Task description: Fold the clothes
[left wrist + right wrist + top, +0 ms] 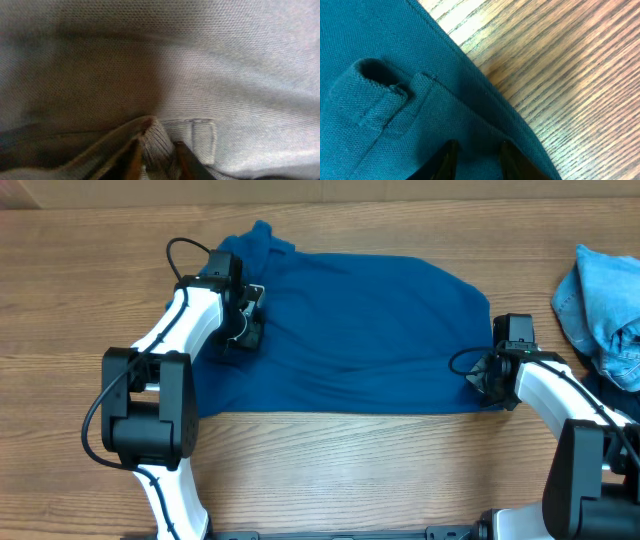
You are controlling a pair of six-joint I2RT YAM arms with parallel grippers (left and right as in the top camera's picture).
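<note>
Table point(330, 480), wood, bearing every item below.
Shirt point(350, 340), deep blue, spread flat across the middle; its upper left corner is bunched.
Denim garment point(600, 300), pale blue, heaped at the right edge, well apart from your work.
Left gripper point(247, 313): set on the shirt's upper left part, jaws near together with a ridge of cloth pinched between them.
Right gripper point(487, 376): at the shirt's lower right corner, fingers both over the cloth, inside its edge; you cannot tell whether they clamp it.
Handling note: make sure of both holds before you lift, raise both sides evenly, and keep the cloth taut so the fold lands straight.
</note>
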